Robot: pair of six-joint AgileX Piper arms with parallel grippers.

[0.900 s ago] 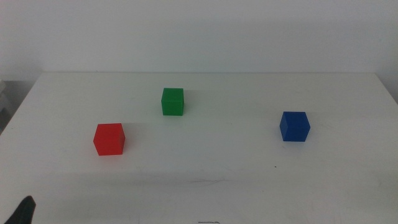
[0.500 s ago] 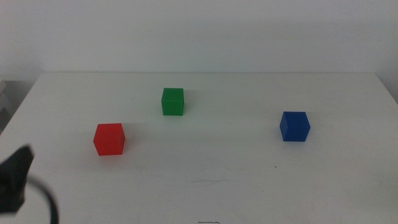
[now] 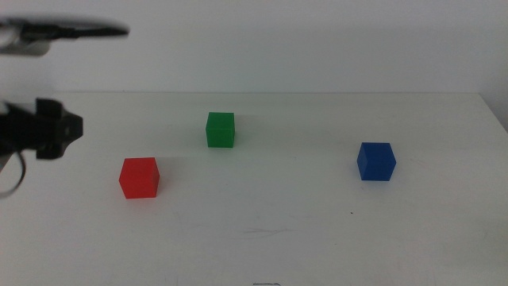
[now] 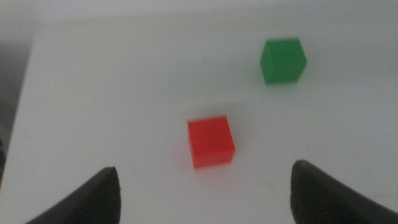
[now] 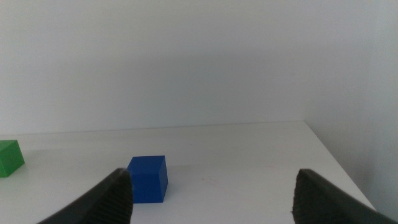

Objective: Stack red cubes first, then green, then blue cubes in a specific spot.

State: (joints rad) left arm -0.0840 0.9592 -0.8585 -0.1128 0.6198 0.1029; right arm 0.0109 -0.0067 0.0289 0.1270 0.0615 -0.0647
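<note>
The red cube [image 3: 140,177] rests on the white table at the left front, and the left wrist view shows the red cube [image 4: 211,142] too. The green cube [image 3: 221,129] stands behind it toward the centre, also seen as the green cube [image 4: 283,60]. Far to the right sits the blue cube [image 3: 375,161]. My left gripper [image 3: 67,127] hovers above the table's left edge, to the left of the red cube. Its own camera shows the left gripper [image 4: 205,190] open, the red cube ahead of the gap. My right gripper [image 5: 211,199] is open and out of the middle view; the blue cube [image 5: 148,179] lies ahead of it.
A white wall rises behind the table's [image 3: 317,222] far edge. The table's right edge [image 5: 329,155] runs well beyond the blue cube. The green cube [image 5: 9,157] shows at the border of the right wrist view.
The left arm has risen from the bottom left corner of the middle view to a spot above the table's left edge. The cubes have not moved.
</note>
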